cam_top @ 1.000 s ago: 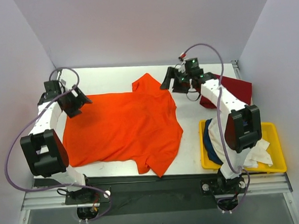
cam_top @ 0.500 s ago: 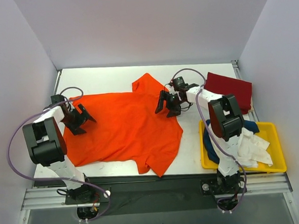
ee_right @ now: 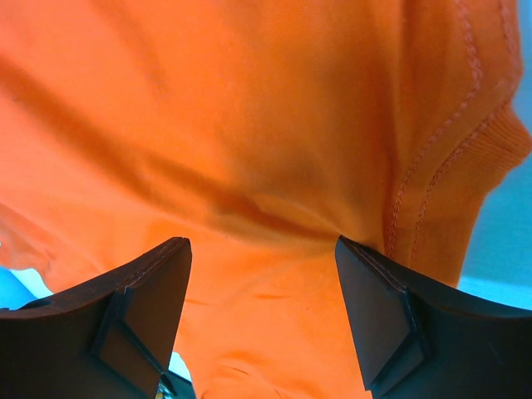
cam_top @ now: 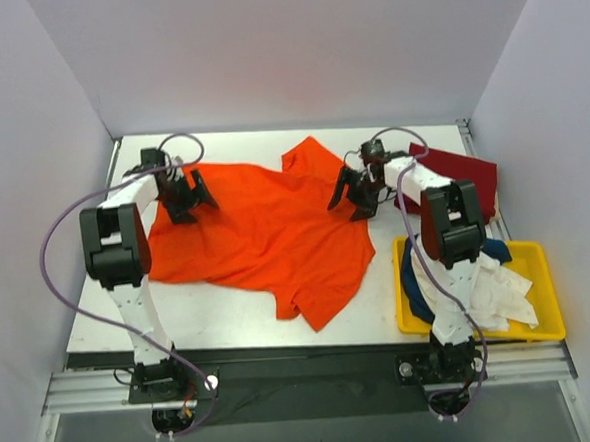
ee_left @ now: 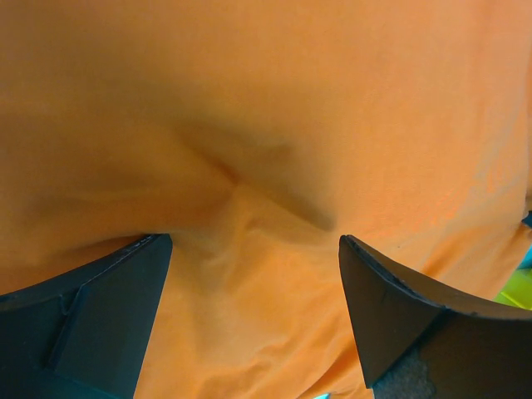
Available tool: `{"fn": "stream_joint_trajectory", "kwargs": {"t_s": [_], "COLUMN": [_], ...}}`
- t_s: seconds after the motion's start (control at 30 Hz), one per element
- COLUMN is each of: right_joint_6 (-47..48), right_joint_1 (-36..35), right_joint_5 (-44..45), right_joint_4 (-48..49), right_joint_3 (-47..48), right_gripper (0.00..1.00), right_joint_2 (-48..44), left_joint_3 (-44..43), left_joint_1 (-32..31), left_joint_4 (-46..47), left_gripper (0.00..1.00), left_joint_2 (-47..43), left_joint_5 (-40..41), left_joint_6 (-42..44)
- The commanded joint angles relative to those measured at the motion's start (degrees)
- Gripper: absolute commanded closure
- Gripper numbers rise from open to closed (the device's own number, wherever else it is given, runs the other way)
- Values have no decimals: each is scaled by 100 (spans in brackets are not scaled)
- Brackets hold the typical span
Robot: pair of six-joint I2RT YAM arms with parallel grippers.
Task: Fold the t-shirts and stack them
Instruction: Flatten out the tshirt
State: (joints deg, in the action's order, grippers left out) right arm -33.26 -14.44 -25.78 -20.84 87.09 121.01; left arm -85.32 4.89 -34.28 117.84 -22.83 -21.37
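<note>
Orange short-sleeved cloth t-shirt (cam_top: 266, 243) is seen spread out, wrinkled and unfolded, across the middle of the white desk (cam_top: 231, 320). One sleeve is pointed at the far edge and a corner is bunched toward the near edge.

Left end effector (cam_top: 196, 201) is set low at the shirt's far-left part, near the desk's far-left corner. Its black fingers (ee_left: 100, 316) are held wide apart in the left wrist view. A small pucker of orange cloth is seen between them, with nothing pinched.

Right end effector (cam_top: 347, 200) is set over the shirt's right side, toward the far edge. Its two dark pads (ee_right: 125, 307) are also spread apart, with orange cloth filling the gap below them. A stitched seam and a ribbed edge are seen at the right of that view. Whether the fingertips touch the cloth cannot be told.

Dark red t-shirt (cam_top: 463, 176) is laid flat by the far-right corner of the desk.

Yellow plastic bin (cam_top: 545, 276) is placed at the near-right corner. Crumpled white t-shirt (cam_top: 502, 290) and navy blue t-shirt (cam_top: 410, 274) are piled in it, the navy one along its left side.
</note>
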Motion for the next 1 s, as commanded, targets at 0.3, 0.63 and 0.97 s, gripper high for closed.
{"fn": "stream_joint_trajectory", "kwargs": {"t_s": [0.3, 0.63, 0.97], "right_joint_6": [12, -23, -14], "right_joint_1": [494, 521, 538], "right_joint_5": [478, 337, 205], "right_joint_4": [-702, -737, -755], "right_joint_3": [836, 915, 1021], "right_gripper": [28, 28, 28], "right_joint_2": [388, 274, 292], "left_joint_3": [-533, 1877, 3205], "left_joint_1": [21, 557, 1224], "left_joint_4": [-96, -579, -729], "left_gripper": [3, 3, 12], "left_joint_2": [-945, -3240, -3997], "left_joint_5": [901, 1852, 1606], "left_joint_6": [-157, -421, -694]}}
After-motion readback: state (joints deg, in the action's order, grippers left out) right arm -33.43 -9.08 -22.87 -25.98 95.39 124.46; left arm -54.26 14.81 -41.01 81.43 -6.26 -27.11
